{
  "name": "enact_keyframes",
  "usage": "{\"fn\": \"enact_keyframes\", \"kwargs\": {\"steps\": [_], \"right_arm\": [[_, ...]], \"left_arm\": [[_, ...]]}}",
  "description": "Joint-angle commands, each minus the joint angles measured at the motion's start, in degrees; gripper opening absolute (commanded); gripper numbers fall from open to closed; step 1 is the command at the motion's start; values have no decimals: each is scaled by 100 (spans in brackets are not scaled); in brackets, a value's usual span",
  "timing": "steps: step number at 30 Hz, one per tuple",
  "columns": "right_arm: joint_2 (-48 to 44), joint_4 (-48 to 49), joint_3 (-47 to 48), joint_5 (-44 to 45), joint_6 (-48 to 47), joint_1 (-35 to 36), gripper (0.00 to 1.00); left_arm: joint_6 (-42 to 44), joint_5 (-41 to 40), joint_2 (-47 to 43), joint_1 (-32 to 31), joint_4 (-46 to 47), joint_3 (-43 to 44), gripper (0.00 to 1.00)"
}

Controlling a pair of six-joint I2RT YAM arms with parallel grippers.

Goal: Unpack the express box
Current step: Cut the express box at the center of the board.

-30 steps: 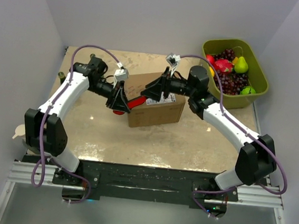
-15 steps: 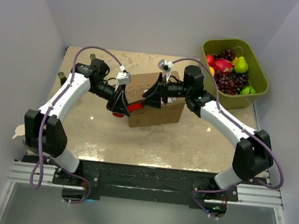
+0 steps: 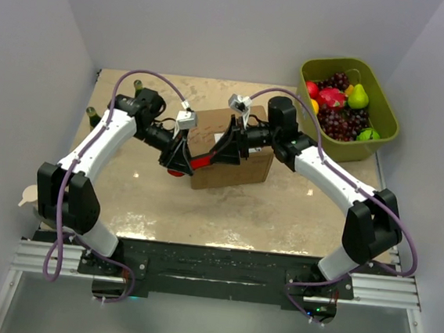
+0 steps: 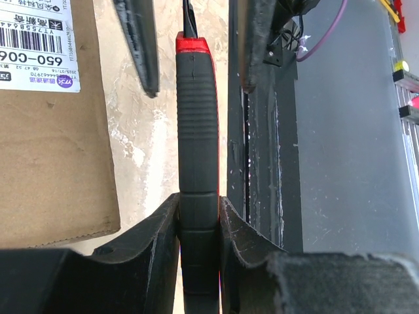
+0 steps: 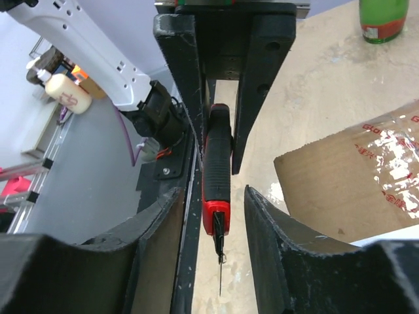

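Top external view: places the express box (image 3: 233,175) at the centre of the table (image 3: 280,219), with both arms meeting over its left end. Reads as a tool handover ahead of cutting, with no opening of the carton begun yet.

Finds the left gripper (image 3: 182,153) clenched on the black ribbed handle of a red-and-black cutter (image 3: 201,161). Confirms this from the left wrist view, with both pads pressed against the handle at lower centre.

Finds the right gripper (image 5: 215,191) straddling the cutter's red nose, parted, with a sliver of gap on either side in the right wrist view. Grasps nothing so far.

Calls next for closing squarely on the red end, short of the thin blade (image 5: 220,268) pointing toward the bottom of that frame. Calls for release by the left only once that hold looks firm. Risks a twisted or dropped cutter otherwise.

As for the box: plain brown corrugated card, apparently closed. Carries a white barcode label (image 4: 36,46) at the upper left of the left wrist view. Shows clear tape (image 5: 393,157) with red print at the right edge of the right wrist view. Cannot tell whether any seam is cut.
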Motion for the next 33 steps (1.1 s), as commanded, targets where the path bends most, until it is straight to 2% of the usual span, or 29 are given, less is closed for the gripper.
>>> {"fn": "enact_keyframes", "kwargs": {"steps": [1,4,5,8,16,17,18,19,20,21,22,23,24,25,26,27,28,29,30,31,33], "right_arm": [[-8,-98,222,-354,-244,37,43],[1,-81,248,-337,-226,37,39],[19,-46,257,-319,-218,46,34],[45,60,257,-354,-121,55,27],[115,69,239,-600,-217,204,25],[115,25,239,-635,-244,222,22],[133,8,239,-670,-253,239,14],[124,7,248,-645,-244,222,0],[107,-10,239,-610,-253,213,0],[81,-10,239,-592,-270,187,0],[-7,-19,248,-618,-262,161,0],[-86,-19,274,-662,-235,117,0],[-165,-28,292,-679,-209,-5,0],[-288,-63,318,-671,-122,-94,0],[-306,-237,353,-671,-103,-164,0],[-306,-334,536,-671,-112,-313,0],[-289,-544,625,-679,-112,-366,0],[-245,-677,695,-680,-60,-402,0],[-219,-652,766,-688,28,-446,0],[-184,-591,784,-688,307,-455,0],[-131,109,636,-653,869,-472,0]], "left_arm": [[18,108,-116,-28,55,236,0],[9,117,-89,-37,55,253,0],[1,135,-98,-46,64,253,0],[-43,144,-80,-55,116,253,0],[-70,91,-107,-64,143,262,0],[-122,82,-98,-64,160,262,0],[-157,39,-115,-64,195,271,0],[-193,-5,-133,-64,274,271,0],[-445,-75,-168,-55,379,262,1],[-709,-285,-229,-55,554,219,20],[-1155,-470,-413,-55,1174,105,29],[-2065,-585,-562,-29,1519,-18,33],[-2387,-429,-747,67,1810,-193,42],[-2869,-445,-1262,77,2726,-656,48],[-3961,-489,-1571,77,3318,-965,54],[-4477,-568,-1896,77,3968,-1290,67],[-5056,-664,-2518,68,5341,-2007,72],[-5958,-761,-2767,68,5990,-2362,77],[-6211,-901,-2970,68,6501,-2653,81],[-6344,-911,-3155,59,7080,-3074,82],[-6871,-772,-3183,68,7672,-3471,82]]}}
